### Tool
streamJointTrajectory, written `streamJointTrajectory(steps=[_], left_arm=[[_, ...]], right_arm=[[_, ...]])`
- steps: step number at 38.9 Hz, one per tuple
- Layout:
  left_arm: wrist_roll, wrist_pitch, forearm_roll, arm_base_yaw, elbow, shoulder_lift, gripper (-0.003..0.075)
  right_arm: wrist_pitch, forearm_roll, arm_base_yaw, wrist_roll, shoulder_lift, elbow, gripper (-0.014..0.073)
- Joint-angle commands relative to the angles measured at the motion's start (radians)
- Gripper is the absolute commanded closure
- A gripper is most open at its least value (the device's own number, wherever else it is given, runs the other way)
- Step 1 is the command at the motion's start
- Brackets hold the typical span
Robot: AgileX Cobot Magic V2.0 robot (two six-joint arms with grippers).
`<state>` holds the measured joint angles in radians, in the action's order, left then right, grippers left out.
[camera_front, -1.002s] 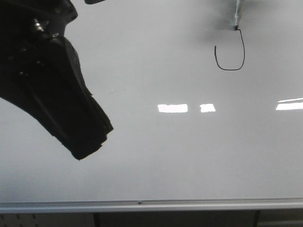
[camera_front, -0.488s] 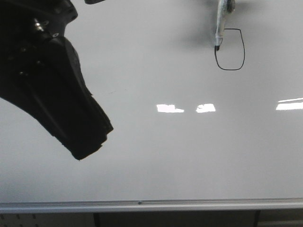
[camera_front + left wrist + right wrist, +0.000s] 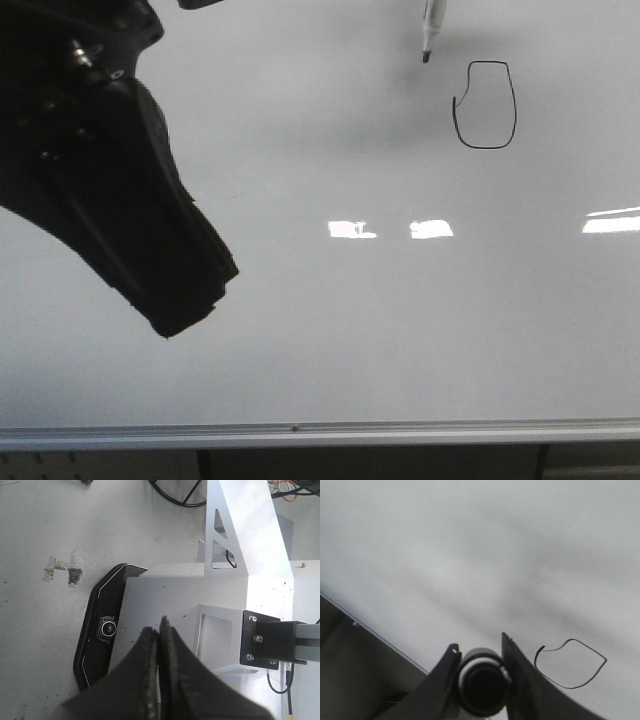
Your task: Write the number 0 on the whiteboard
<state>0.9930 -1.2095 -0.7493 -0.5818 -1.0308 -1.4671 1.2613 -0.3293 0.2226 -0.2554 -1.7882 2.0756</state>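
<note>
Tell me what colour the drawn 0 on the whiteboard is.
Black: the number 0 is a thin black loop on the pale grey-white whiteboard. Front view shows it best.

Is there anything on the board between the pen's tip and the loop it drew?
No. In the front view only bare whiteboard separates the marker tip from the number 0.

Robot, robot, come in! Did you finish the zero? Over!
Right gripper shut on marker, tip off the whiteboard. Left gripper shut, empty. Number 0 drawn, loop closed. Nothing blocking it.

Thin black number 0 [image 3: 486, 105] on glossy grey-white whiteboard [image 3: 320, 330]
</note>
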Motion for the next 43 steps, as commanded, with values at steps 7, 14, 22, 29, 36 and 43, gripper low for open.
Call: streamJointTrajectory(steps=[7, 14, 22, 29, 36, 43], left_arm=[[0.001, -0.028, -0.066, -0.006, -0.032, 0.037, 0.0738], [0.001, -0.01, -0.104, -0.006, -0.041, 0.037, 0.0669], [0.001, -0.01, -0.165, -0.006, -0.084, 0.037, 0.0253], [0.021, -0.007, -0.245, -0.006, -0.107, 0.037, 0.0115], [0.08, -0.048, -0.313, -0.006, -0.107, 0.037, 0.0174], [0.101, -0.055, -0.343, -0.006, -0.107, 0.037, 0.0255]], right_arm=[[0.077, -0.108, -0.005, -0.024, 0.157, -0.061, 0.0653], [0.076, -0.167, -0.005, -0.087, 0.306, -0.29, 0.0653], [0.031, -0.307, -0.005, -0.178, 0.489, -0.61, 0.0653], [-0.016, -0.427, -0.005, -0.262, 0.577, -0.815, 0.0653], [-0.016, -0.601, -0.005, -0.368, 0.584, -0.908, 0.0653], [-0.015, -0.691, -0.005, -0.414, 0.584, -0.92, 0.0653]])
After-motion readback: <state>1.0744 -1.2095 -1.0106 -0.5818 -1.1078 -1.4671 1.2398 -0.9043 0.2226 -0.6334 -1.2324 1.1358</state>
